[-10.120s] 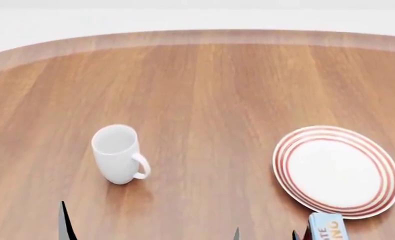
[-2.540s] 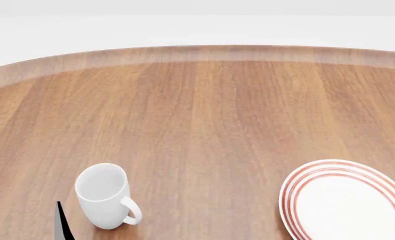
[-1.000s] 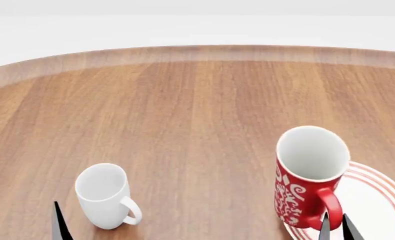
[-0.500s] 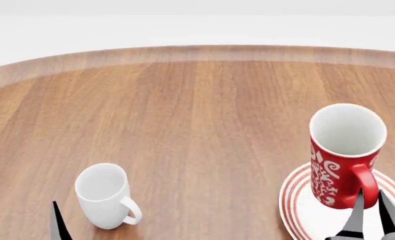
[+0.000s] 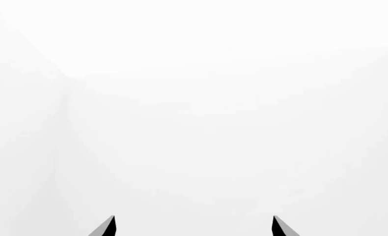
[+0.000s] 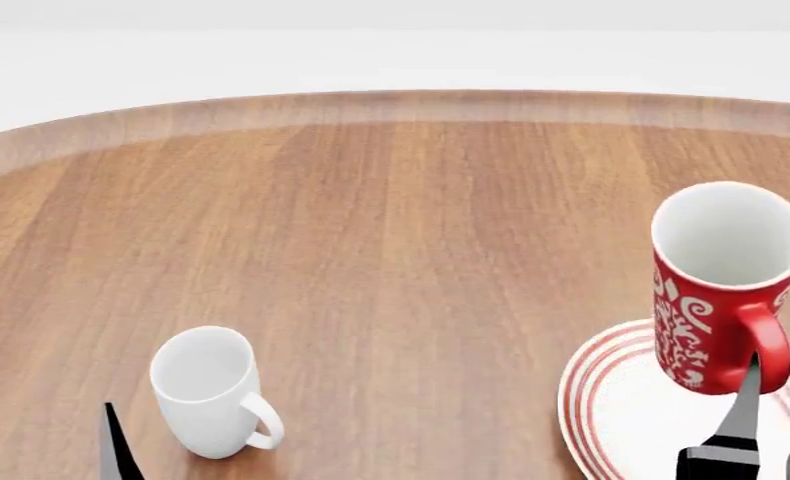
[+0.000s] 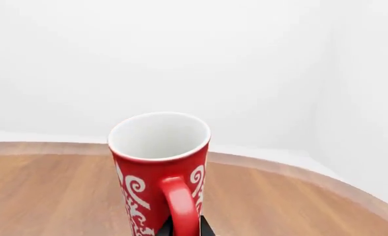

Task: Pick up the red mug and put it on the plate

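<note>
Head view shows your right claw (image 6: 771, 372) pinching the handle of the tall, glossy red mug (image 6: 725, 285), raised over the round ringed plate (image 6: 635, 410). Well left of the plate on the wood-grain table (image 6: 368, 230) stands a white mug (image 6: 208, 392). Your left claw (image 5: 192, 225) is spread wide.

On your bench (image 6: 395, 230), the plate (image 6: 622, 420) lies at the near right and the white mug (image 6: 208, 392) stands at the near left, well apart from it. The red mug (image 6: 722, 285) sits upright over the plate's far side, its handle between the right gripper (image 6: 771, 385) fingers (image 6: 742, 405).
</note>
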Controlling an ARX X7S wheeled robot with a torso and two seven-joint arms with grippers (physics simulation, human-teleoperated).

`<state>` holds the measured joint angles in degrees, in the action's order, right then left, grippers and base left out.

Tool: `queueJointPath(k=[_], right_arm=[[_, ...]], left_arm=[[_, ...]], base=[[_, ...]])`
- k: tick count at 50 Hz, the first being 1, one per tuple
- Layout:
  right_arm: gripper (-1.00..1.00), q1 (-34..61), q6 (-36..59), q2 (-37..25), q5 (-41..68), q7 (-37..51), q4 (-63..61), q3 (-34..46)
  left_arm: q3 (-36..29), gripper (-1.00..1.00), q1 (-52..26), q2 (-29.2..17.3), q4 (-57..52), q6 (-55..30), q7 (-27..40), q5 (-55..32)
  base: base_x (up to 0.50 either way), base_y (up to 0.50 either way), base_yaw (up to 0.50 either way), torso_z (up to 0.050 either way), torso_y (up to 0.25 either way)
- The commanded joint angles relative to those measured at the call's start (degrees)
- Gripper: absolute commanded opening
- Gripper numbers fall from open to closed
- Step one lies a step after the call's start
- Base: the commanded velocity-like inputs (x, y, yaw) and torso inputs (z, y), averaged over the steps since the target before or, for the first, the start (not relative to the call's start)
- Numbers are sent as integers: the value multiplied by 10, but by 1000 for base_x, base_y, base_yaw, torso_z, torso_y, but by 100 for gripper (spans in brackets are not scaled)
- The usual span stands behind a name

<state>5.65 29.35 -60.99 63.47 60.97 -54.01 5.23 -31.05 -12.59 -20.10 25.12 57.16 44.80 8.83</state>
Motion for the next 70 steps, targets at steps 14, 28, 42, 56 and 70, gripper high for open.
queueJointPath(k=[14, 28, 42, 56, 70], right_arm=[[-100, 156, -7, -25, 18, -208, 143, -11], [-100, 272, 43, -18, 31, -328, 256, 41], [-100, 424, 81, -5, -16, -449, 364, 89], [-100, 508, 61, 23, -105, -577, 489, 143], [-100, 533, 27, 62, -129, -628, 635, 144]], left_arm=[[-9, 100, -3, -5, -1, -1, 9, 1], [-16, 100, -5, -8, -2, -4, 10, -5], [-22, 100, -7, -10, -1, -3, 13, -6], [-25, 100, -8, -12, -2, -4, 19, -5], [-29, 100, -10, -14, -1, -3, 24, -3]], base=[[0, 0, 0, 0, 1], [0, 0, 0, 0, 0], [0, 0, 0, 0, 1], [0, 0, 0, 0, 0], [0, 0, 0, 0, 0]])
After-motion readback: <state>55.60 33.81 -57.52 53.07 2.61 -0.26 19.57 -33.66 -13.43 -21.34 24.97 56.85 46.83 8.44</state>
